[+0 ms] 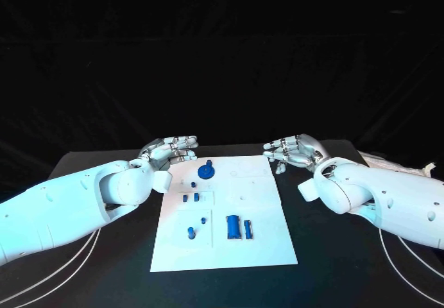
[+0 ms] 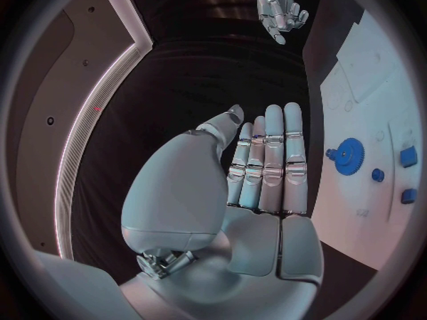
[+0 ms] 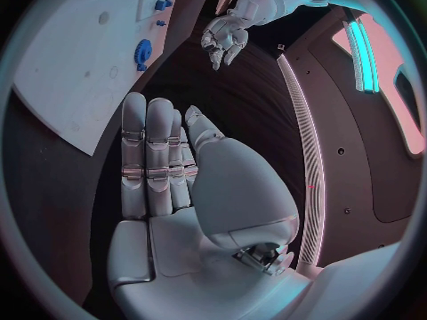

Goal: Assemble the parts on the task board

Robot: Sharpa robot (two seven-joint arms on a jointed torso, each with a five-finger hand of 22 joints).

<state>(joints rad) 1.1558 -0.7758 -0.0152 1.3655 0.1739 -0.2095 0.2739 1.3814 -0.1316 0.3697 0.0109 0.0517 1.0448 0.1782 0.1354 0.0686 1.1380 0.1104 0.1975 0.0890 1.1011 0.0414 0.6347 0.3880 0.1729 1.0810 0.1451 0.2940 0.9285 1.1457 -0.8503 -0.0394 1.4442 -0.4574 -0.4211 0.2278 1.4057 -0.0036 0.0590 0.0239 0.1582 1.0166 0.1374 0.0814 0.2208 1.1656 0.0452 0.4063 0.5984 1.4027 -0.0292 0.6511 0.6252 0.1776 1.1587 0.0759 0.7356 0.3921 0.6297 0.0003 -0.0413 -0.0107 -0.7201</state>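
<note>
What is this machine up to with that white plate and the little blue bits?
It is set to assemble small blue parts on the white task board, but nothing is being handled at this moment. The left hand and the right hand hover at the board's far corners, fingers out straight, holding nothing. A blue gear sits near the far end of the board, a few small blue pegs in the middle, and two longer blue pieces nearer the robot.

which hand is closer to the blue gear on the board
Left. The left hand hovers just off the task board's far left corner, beside the blue gear. The right hand hovers off the far right corner, across the board from it. Both hold nothing.
</note>
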